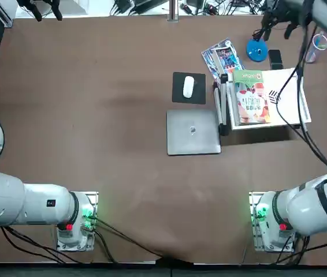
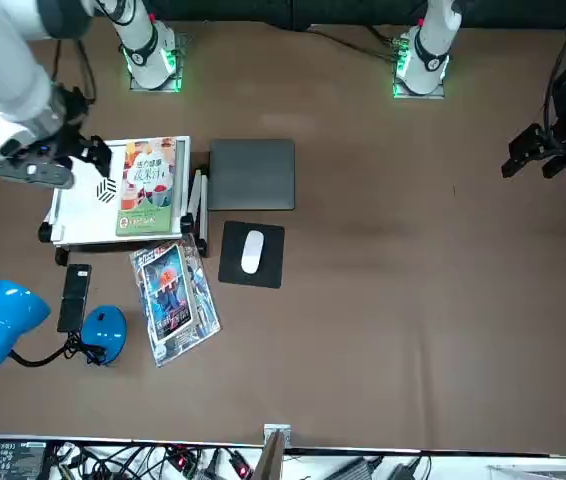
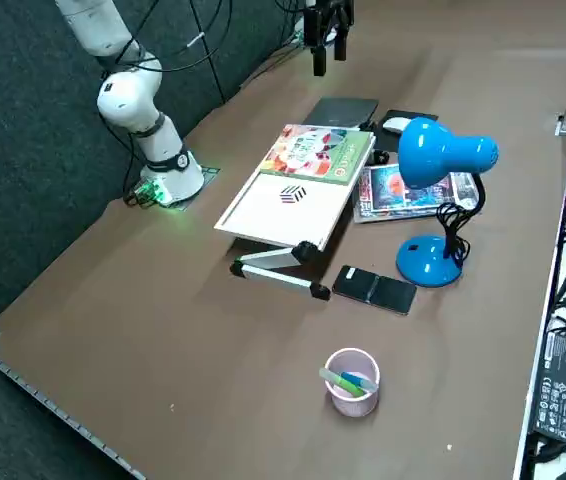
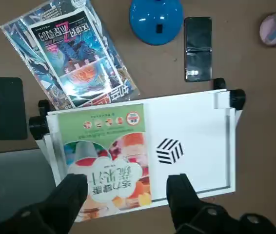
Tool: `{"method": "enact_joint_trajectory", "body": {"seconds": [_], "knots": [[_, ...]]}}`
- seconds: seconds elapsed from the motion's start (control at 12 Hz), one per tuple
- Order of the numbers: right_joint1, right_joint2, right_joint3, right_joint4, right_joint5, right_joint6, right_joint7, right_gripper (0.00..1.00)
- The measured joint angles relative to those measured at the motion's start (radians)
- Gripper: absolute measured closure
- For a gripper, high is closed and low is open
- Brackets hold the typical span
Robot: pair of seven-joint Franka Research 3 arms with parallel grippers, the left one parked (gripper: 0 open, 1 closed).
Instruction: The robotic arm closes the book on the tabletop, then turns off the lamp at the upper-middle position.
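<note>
The book [image 1: 250, 97] lies closed, green-and-red cover up, on the left part of a white stand [image 1: 288, 98]; it also shows in the front view [image 2: 148, 185], the side view [image 3: 313, 152] and the wrist view [image 4: 106, 156]. The lamp has a round blue base [image 1: 257, 52] beyond the stand, and its blue head [image 3: 443, 150] rises on a black neck. The base also appears in the wrist view [image 4: 156, 17]. My right gripper [image 4: 128, 195] hangs high over the stand's near edge, open, with nothing between its fingers. It also shows from overhead [image 1: 278, 26] and in the front view [image 2: 88, 152].
A glossy magazine [image 1: 222, 57] lies left of the lamp base and a black phone [image 1: 275, 57] right of it. A pink cup [image 3: 351, 382] stands further right. A grey laptop [image 1: 193, 131] and a white mouse [image 1: 188, 86] on its pad sit left of the stand.
</note>
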Motion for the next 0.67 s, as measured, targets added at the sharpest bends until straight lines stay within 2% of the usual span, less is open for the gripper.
{"method": "enact_joint_trajectory", "body": {"seconds": [0.25,0.33,0.42,0.58,0.67], "knots": [[-0.084,0.008,-0.010,0.075,0.029,-0.063,-0.113,0.00],[-0.187,0.016,0.039,0.118,0.041,-0.085,-0.167,0.00],[-0.251,0.021,0.083,0.133,0.044,-0.090,-0.181,0.00],[-0.363,0.027,0.164,0.150,0.045,-0.092,-0.201,0.00],[-0.401,0.028,0.191,0.155,0.046,-0.094,-0.219,0.00]]}}
